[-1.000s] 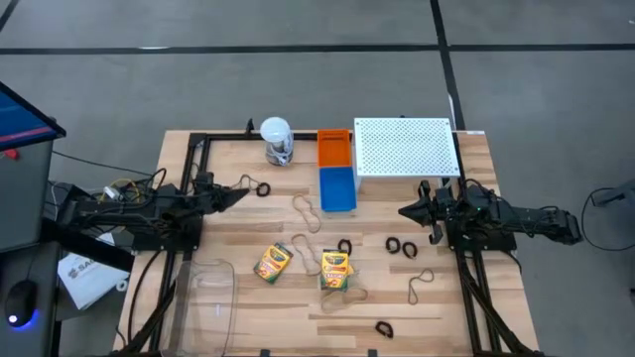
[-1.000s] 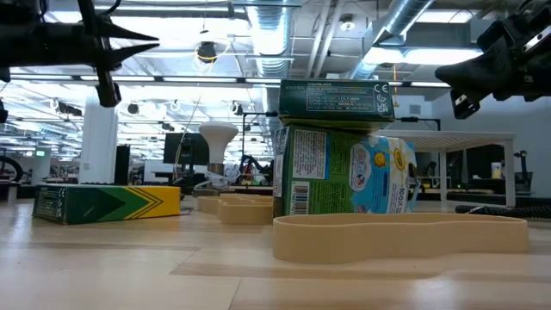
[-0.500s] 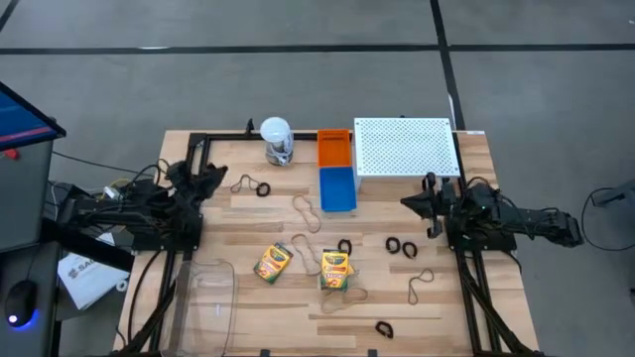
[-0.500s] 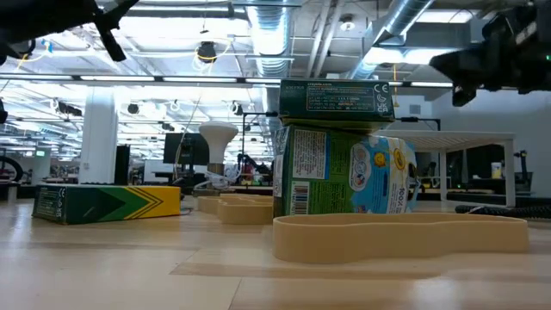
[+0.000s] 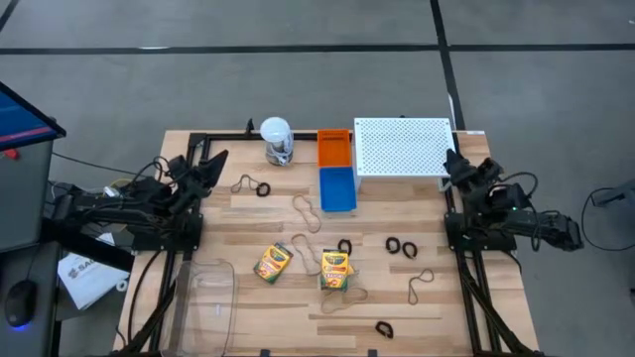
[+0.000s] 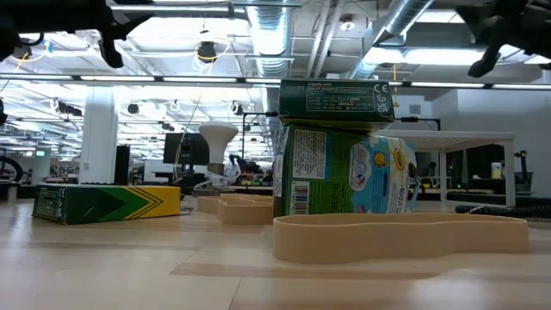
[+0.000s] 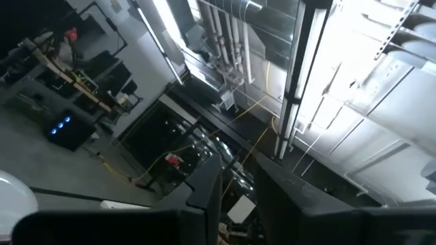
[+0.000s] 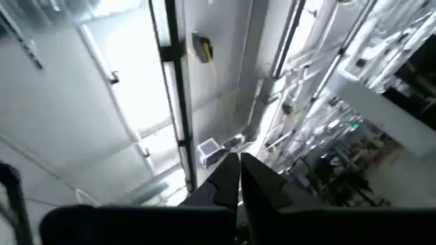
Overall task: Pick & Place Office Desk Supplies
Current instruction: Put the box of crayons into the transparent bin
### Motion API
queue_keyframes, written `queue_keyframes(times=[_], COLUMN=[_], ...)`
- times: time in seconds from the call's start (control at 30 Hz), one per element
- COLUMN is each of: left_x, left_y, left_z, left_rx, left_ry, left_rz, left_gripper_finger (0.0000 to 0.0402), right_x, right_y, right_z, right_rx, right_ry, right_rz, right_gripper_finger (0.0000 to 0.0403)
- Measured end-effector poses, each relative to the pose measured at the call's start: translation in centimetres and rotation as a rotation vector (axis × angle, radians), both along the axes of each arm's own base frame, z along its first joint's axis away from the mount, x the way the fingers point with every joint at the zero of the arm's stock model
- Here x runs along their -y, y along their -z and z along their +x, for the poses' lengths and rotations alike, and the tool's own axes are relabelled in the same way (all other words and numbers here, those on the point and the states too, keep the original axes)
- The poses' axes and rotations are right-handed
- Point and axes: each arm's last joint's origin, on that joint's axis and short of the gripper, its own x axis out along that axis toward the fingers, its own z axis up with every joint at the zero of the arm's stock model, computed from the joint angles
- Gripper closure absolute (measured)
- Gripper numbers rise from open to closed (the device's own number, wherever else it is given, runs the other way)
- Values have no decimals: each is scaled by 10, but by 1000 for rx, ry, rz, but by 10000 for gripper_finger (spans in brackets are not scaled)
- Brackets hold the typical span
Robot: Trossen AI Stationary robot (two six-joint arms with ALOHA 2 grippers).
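Two yellow-and-green crayon boxes (image 5: 272, 263) (image 5: 336, 269) lie on the near middle of the table; in the low view one (image 6: 336, 176) lies on top of a third box and the other (image 6: 108, 202) lies flat. Tan rubber bands (image 5: 308, 210) (image 5: 421, 285) and black ring clips (image 5: 400, 245) (image 5: 384, 327) lie scattered flat on the wood. My left gripper (image 5: 216, 159) hangs raised over the table's left side, fingers a little apart (image 7: 237, 204). My right gripper (image 5: 452, 159) is raised at the right side beside the shelf, shut (image 8: 240, 173). Both point up at the ceiling and touch nothing.
A white-lidded jar (image 5: 277, 141), an orange bin (image 5: 334, 147), a blue bin (image 5: 337, 188) and a white perforated shelf (image 5: 407, 147) line the far edge. A clear container (image 5: 213, 297) sits at the near left corner. A black frame rail (image 5: 228, 136) runs along the far left.
Both grippers have drawn back from the table's middle, the left toward the left and far edge, the right toward the right and far edge. Both have risen and tipped upward. Nothing on the table has moved.
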Motion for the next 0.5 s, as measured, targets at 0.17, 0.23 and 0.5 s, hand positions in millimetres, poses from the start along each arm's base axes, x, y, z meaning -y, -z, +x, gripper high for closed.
queue_keyframes(times=[0.17,0.23,0.5], left_x=[0,0,2], left_y=[2,2,7], left_z=[2,3,9], left_rx=[-17,-28,-52], left_ry=[1,2,122], left_rz=[-1,-2,-5], left_gripper_finger=[325,325,325], right_x=[0,-1,0], right_y=[-9,-12,-11], right_z=[-4,-6,-5], right_rx=[34,52,68], right_ry=[8,10,-31], right_rz=[-3,-4,39], right_gripper_finger=[390,390,390])
